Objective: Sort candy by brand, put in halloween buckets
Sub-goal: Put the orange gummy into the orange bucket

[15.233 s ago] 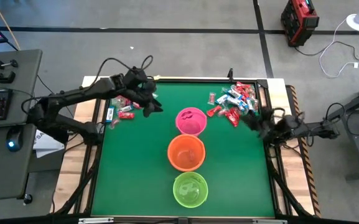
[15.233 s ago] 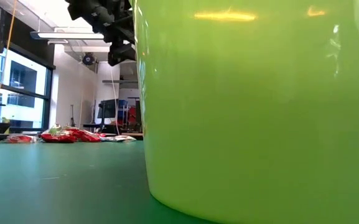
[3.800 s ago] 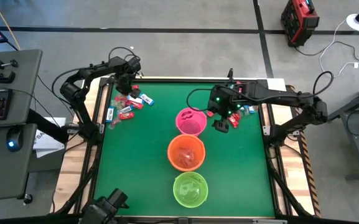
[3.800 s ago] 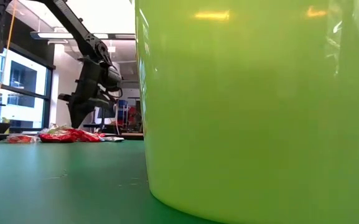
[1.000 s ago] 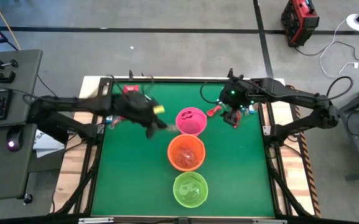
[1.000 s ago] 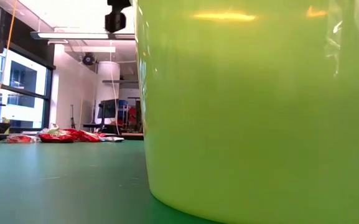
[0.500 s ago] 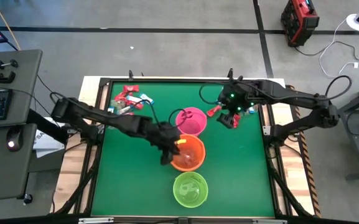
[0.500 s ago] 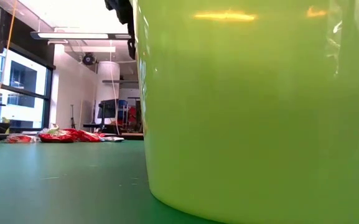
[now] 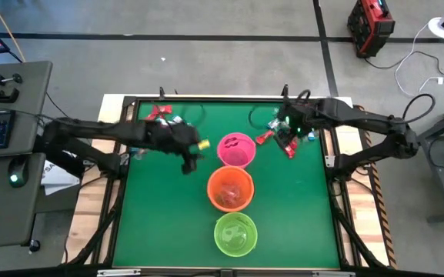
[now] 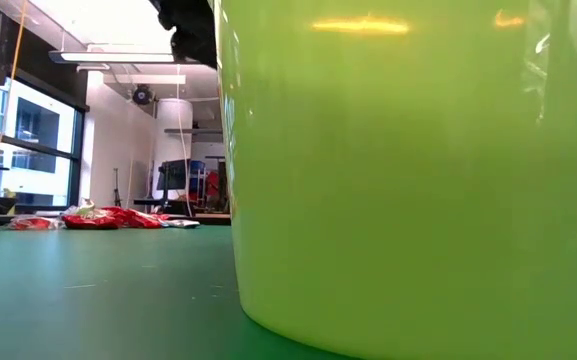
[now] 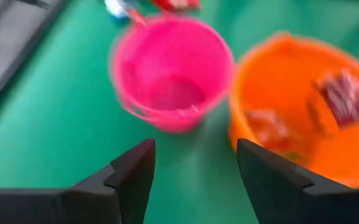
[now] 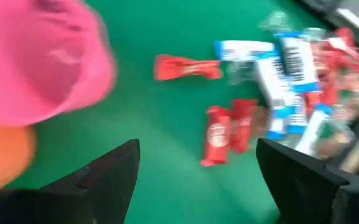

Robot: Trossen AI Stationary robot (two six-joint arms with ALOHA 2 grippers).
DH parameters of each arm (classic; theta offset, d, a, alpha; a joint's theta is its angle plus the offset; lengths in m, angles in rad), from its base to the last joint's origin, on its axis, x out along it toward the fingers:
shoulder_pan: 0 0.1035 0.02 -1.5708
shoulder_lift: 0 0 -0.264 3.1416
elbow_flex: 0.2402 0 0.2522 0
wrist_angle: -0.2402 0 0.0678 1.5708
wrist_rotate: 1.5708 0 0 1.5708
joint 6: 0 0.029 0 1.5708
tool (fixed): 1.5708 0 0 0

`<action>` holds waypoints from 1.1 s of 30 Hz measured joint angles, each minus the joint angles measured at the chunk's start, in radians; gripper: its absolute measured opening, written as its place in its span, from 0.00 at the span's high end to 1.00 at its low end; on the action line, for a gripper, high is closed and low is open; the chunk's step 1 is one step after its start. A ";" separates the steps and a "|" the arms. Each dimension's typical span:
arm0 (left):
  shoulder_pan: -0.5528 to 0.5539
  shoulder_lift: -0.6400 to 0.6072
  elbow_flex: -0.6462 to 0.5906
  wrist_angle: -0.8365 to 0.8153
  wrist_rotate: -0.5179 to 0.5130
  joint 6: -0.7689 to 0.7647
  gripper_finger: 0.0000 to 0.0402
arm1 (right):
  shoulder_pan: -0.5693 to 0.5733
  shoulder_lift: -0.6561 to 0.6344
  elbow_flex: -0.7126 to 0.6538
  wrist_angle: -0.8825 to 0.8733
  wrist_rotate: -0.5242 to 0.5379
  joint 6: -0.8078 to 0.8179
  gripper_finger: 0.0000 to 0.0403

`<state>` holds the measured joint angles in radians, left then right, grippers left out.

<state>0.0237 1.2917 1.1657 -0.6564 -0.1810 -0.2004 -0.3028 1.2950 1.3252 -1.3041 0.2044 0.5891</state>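
Observation:
Three halloween buckets stand in a row down the table's middle: pink [image 9: 236,149] farthest, orange [image 9: 230,188] in the middle, lime green [image 9: 235,234] nearest. Candy lies in a far-left heap [image 9: 156,115] and a far-right heap [image 9: 287,131]. My left gripper [image 9: 193,158] hangs open above the mat just left of the pink bucket [image 11: 170,74] and the orange bucket [image 11: 303,106], holding nothing. Wrapped candy [image 11: 344,96] lies inside the orange bucket. My right gripper [image 9: 287,142] hangs open over the far-right heap's red packets [image 12: 219,134] and blue-and-white packets [image 12: 279,68], holding nothing.
In the low view the lime green bucket [image 10: 418,170] fills most of the picture, and the left candy heap [image 10: 108,217] lies far behind it. A black frame [image 9: 129,104] edges the green mat. Bare mat [image 9: 160,208] stretches left and right of the bucket row.
My left gripper swung from beside the pink bucket toward the near edge, over the orange bucket's left rim. It then swung back toward the far left and now hangs left of the pink bucket again. The buckets have stayed put.

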 joint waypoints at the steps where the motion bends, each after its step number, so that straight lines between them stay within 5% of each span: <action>1: 0.031 -0.028 -0.016 0.004 -0.001 -0.007 0.46 | -0.052 0.002 -0.012 0.018 -0.010 -0.035 0.25; 8: 0.207 -0.127 -0.120 0.024 -0.014 -0.130 0.46 | -0.441 0.002 -0.250 0.253 -0.155 -0.252 0.35; 12: 0.240 -0.129 -0.169 0.047 -0.014 -0.246 0.46 | -0.565 0.003 -0.360 0.324 -0.239 -0.257 0.38; 20: 0.244 -0.115 -0.219 0.134 -0.012 -0.320 0.46 | -0.542 0.003 -0.525 0.369 -0.335 -0.158 0.38; 27: 0.306 -0.114 -0.221 0.146 0.022 -0.252 0.46 | -0.515 0.002 -0.662 0.586 -0.227 0.049 0.38; 33: 0.360 -0.114 -0.221 0.147 0.078 -0.192 0.46 | -0.515 0.002 -0.703 0.609 -0.133 0.180 0.40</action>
<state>0.3837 1.1782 0.9447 -0.5098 -0.1031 -0.3929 -0.8181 1.2968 0.6224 -0.6954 0.0713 0.7693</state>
